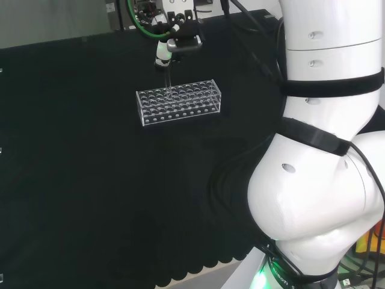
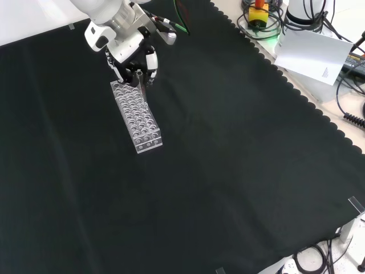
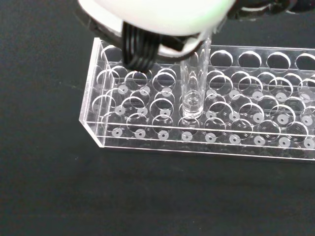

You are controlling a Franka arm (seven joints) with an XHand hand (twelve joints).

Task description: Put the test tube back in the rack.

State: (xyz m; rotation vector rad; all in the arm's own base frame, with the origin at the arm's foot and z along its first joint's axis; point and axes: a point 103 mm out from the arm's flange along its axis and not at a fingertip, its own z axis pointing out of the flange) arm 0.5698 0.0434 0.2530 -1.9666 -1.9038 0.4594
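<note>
Right under the wrist, the hand (image 3: 162,19) pinches the test tube (image 3: 193,81) upright, lining it up above a hole in the rack (image 3: 147,132).

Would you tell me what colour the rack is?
The rack is clear and colourless, with round holes; best in the wrist view.

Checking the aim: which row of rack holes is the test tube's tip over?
The test tube tip hangs over the rack's first row from the near wall.
</note>
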